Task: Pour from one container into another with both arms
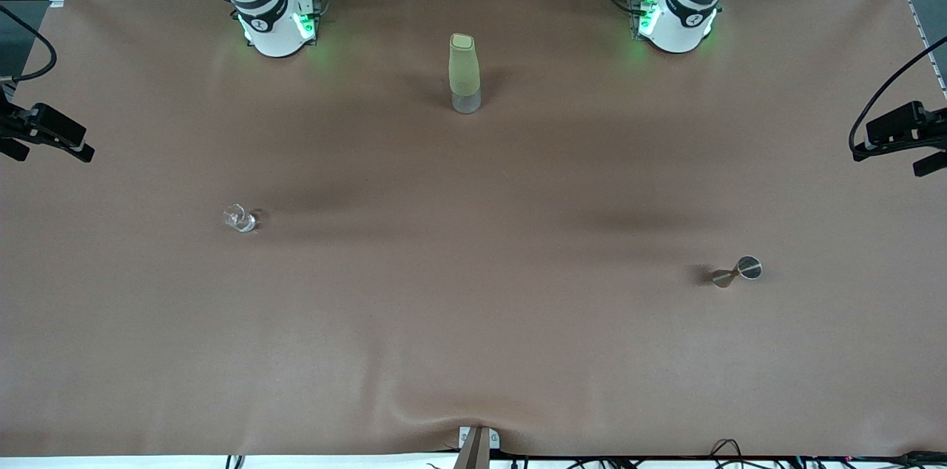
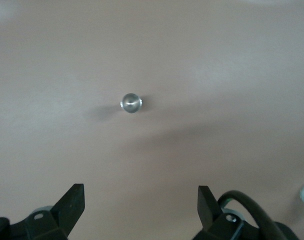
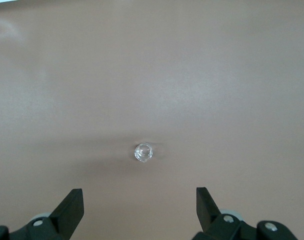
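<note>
We see a wide brown surface (image 1: 473, 321), lightly rippled, with a crease at the bottom centre of the front view. Along its top edge stand the two white arm bases, green lights glowing: the right arm (image 1: 270, 18) at upper left, the left arm (image 1: 677, 14) at upper right. Above them runs a cluttered strip of metal framing, cables and orange items (too small for us to name).

A tall pale green bottle (image 1: 464, 73) stands upright at upper centre, between the bases. A small clear glass (image 1: 240, 218) sits at middle left; a small metal hourglass-shaped cup (image 1: 737, 272) sits at lower right.

In the left wrist view, the left pincer (image 2: 141, 200) hangs released and empty, high over the metal cup (image 2: 131, 103). In the right wrist view, the right pincer (image 3: 139, 202) hangs released and empty, high over the clear glass (image 3: 143, 152).

The black pincers show at both side edges of the front view.
</note>
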Robot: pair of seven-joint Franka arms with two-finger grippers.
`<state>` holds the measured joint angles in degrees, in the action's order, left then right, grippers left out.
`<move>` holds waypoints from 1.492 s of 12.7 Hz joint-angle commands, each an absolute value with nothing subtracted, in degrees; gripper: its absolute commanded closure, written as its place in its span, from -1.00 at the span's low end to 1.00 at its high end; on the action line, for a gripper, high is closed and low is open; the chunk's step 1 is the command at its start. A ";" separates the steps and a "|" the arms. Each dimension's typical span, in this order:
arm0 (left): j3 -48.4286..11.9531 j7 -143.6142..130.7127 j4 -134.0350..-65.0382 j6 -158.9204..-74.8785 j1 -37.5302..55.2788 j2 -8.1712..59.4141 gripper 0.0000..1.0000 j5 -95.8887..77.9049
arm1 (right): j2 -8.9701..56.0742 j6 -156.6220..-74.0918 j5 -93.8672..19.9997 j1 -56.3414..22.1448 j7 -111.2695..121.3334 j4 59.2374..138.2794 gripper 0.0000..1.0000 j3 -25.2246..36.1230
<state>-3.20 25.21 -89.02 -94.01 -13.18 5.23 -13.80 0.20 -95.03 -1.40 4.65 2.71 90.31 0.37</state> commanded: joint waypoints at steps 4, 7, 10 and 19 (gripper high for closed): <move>-3.43 50.77 -90.88 -93.08 -22.84 12.73 -1.00 -26.80 | 0.97 -94.31 -0.53 4.48 2.02 88.68 -1.00 0.26; -3.43 60.60 -90.97 -93.16 -27.76 18.17 -1.00 -33.64 | 0.97 -94.31 -0.53 4.48 2.02 88.68 -1.00 0.26; -3.43 71.33 -90.62 -93.43 -31.63 26.43 -1.00 -40.93 | 0.97 -94.31 -0.53 4.48 2.02 88.68 -1.00 0.26; -3.51 103.06 -86.49 -93.78 -34.45 45.78 -1.00 -54.66 | 0.97 -94.66 -0.62 4.66 2.28 88.68 -1.00 0.26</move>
